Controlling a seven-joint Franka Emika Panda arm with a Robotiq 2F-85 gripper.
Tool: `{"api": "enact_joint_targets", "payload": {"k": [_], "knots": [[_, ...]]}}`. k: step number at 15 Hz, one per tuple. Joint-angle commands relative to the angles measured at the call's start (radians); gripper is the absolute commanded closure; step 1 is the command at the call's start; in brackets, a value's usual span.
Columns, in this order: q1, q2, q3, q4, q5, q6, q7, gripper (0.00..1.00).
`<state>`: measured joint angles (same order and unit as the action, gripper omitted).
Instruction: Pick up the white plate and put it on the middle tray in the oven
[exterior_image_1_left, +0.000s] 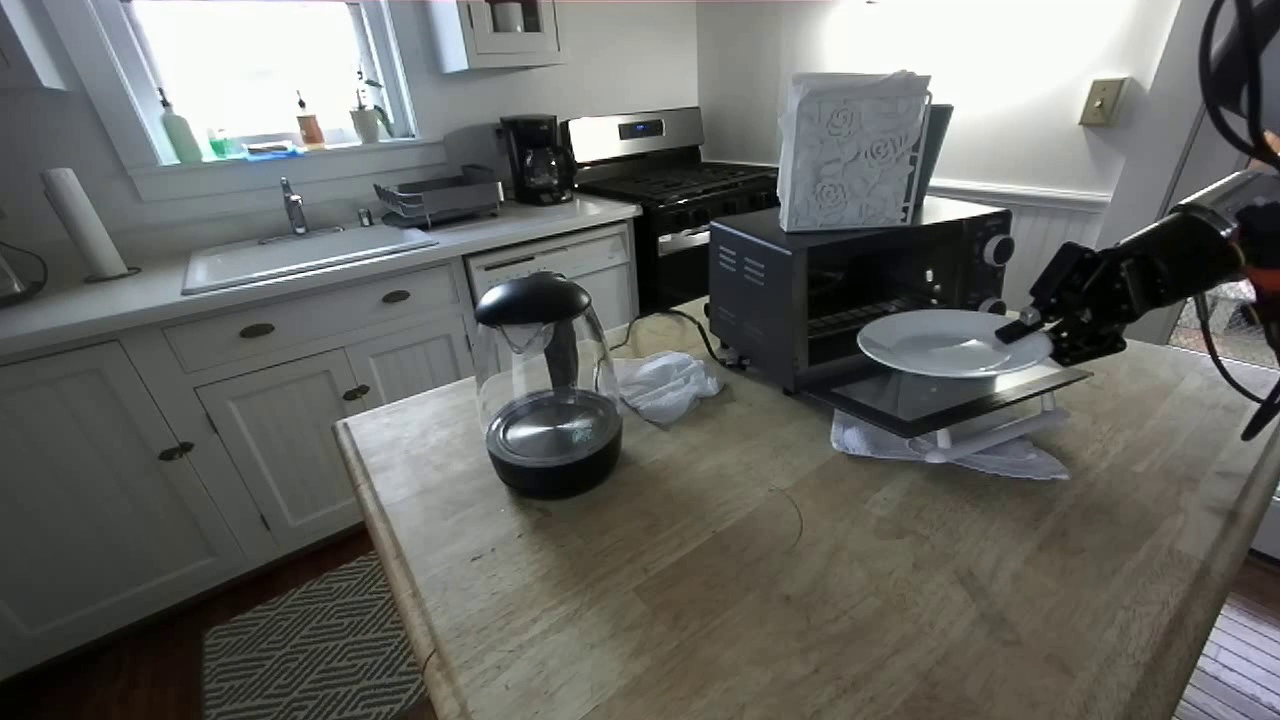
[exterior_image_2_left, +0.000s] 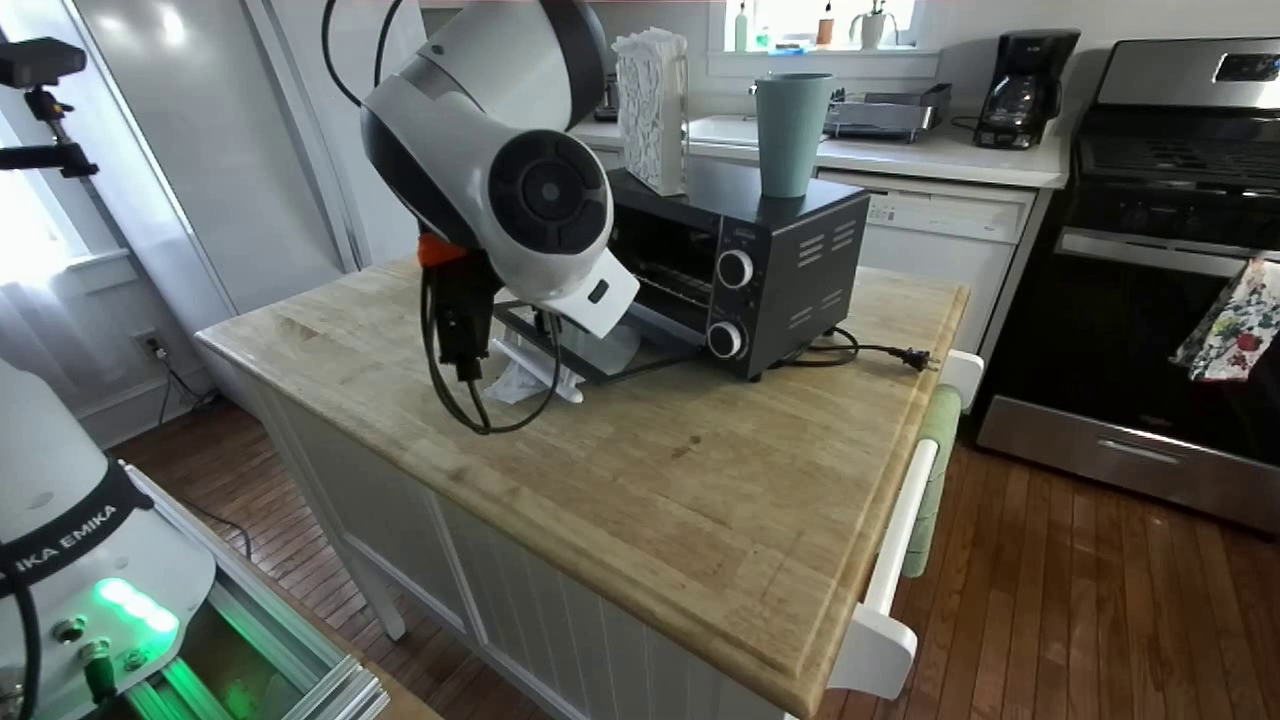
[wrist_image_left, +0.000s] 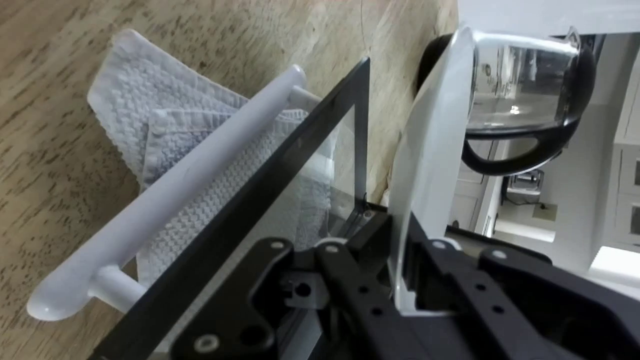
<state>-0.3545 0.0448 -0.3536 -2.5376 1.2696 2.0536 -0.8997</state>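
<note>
The white plate (exterior_image_1_left: 930, 345) is held nearly level above the lowered glass door (exterior_image_1_left: 900, 398) of the black toaster oven (exterior_image_1_left: 752, 300). My gripper (exterior_image_1_left: 1025, 335) is shut on the plate's rim at the side away from the kettle. In the wrist view the plate (wrist_image_left: 432, 135) stands edge-on between the two fingers (wrist_image_left: 397, 240). The oven's cavity is open, and a wire rack (exterior_image_1_left: 850, 318) shows inside behind the plate. In an exterior view the oven (exterior_image_2_left: 815, 255) shows its knobs, while the arm hides the gripper and most of the plate.
A glass kettle (exterior_image_1_left: 553, 440) and a crumpled white cloth (exterior_image_1_left: 668, 387) stand beside the oven. A white cloth (exterior_image_1_left: 1010, 462) lies under the door handle (exterior_image_1_left: 1000, 435). A napkin holder (exterior_image_1_left: 855, 155) and a teal cup (exterior_image_2_left: 790, 135) stand on the oven. A cord (exterior_image_2_left: 850, 348) lies behind it.
</note>
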Motion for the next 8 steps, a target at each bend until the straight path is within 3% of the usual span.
{"api": "enact_joint_targets", "payload": {"k": [1,8], "knots": [[0.013,0.036,0.014,0.068,0.118,0.037,0.104,0.98],[0.045,0.121,0.046,0.17,0.328,0.209,0.24,0.98]]}}
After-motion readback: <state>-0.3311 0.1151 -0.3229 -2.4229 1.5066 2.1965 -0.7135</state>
